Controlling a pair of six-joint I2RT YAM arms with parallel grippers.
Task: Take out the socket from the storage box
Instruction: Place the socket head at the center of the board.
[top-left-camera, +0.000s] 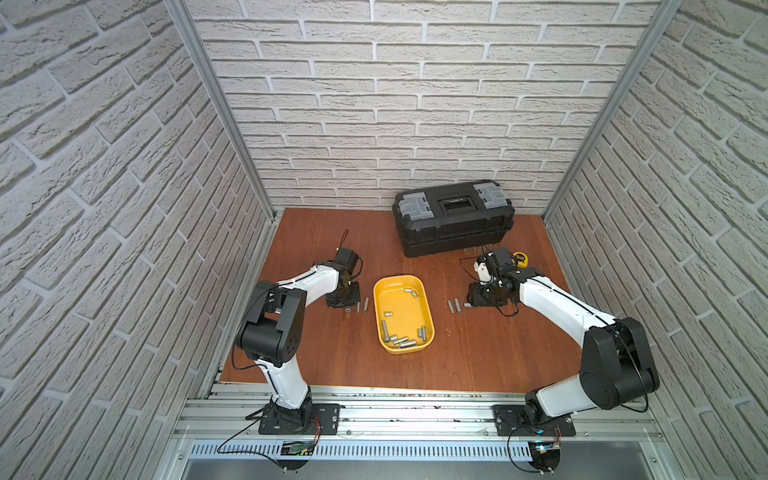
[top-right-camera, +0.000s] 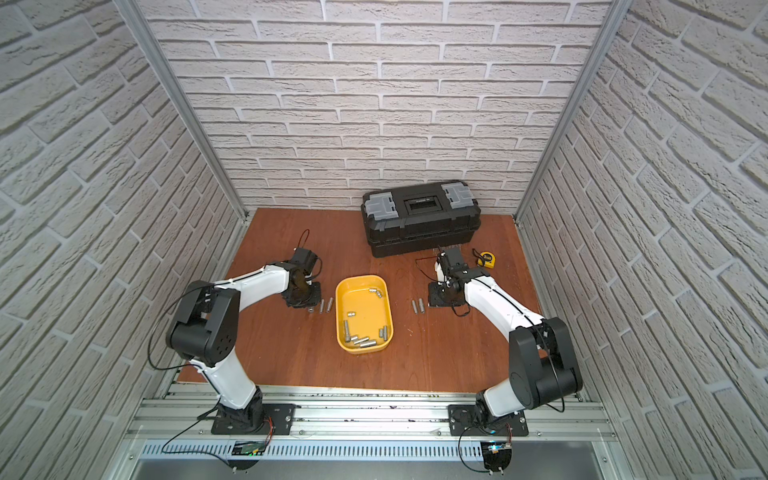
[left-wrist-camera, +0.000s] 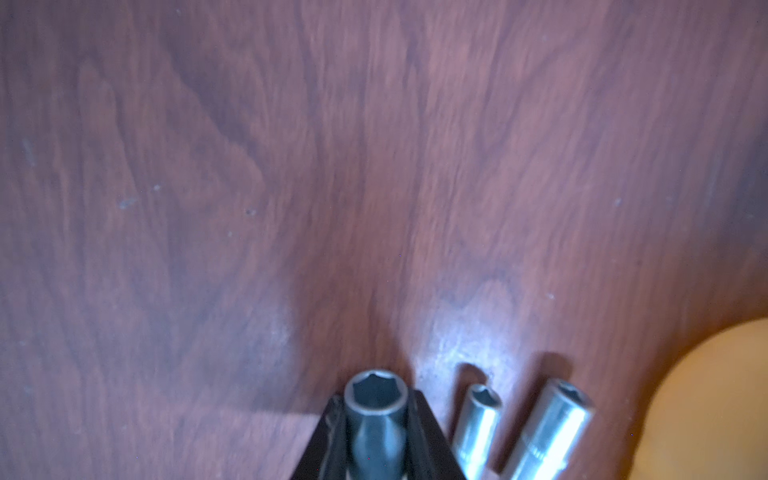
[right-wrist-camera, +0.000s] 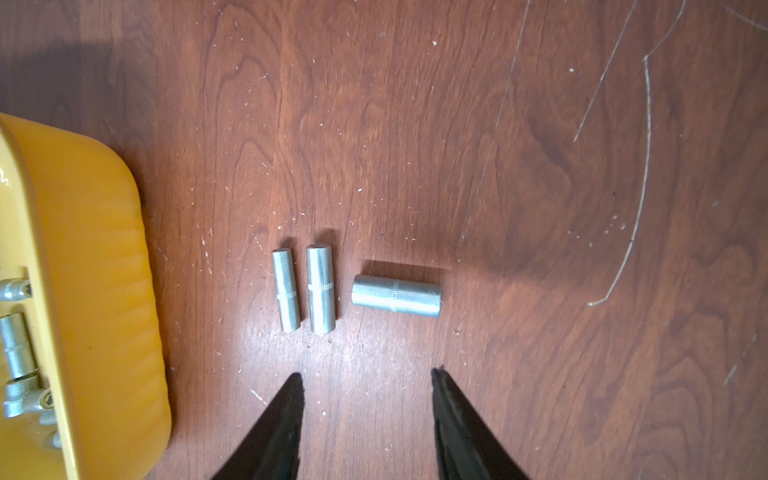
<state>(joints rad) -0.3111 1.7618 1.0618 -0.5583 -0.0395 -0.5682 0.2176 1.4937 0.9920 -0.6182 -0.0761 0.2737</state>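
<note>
On the brown wood worktop (top-left-camera: 457, 357), the left pincer (left-wrist-camera: 375, 401) is closed on a dark socket (left-wrist-camera: 376, 436) just outside the yellow storage box (top-left-camera: 411, 318); the right pincer (right-wrist-camera: 366, 373) gapes, empty. More sockets (top-left-camera: 401, 341) lie inside: likely hard, slick steel, prone to rolling, best pinched across the barrel.
</note>
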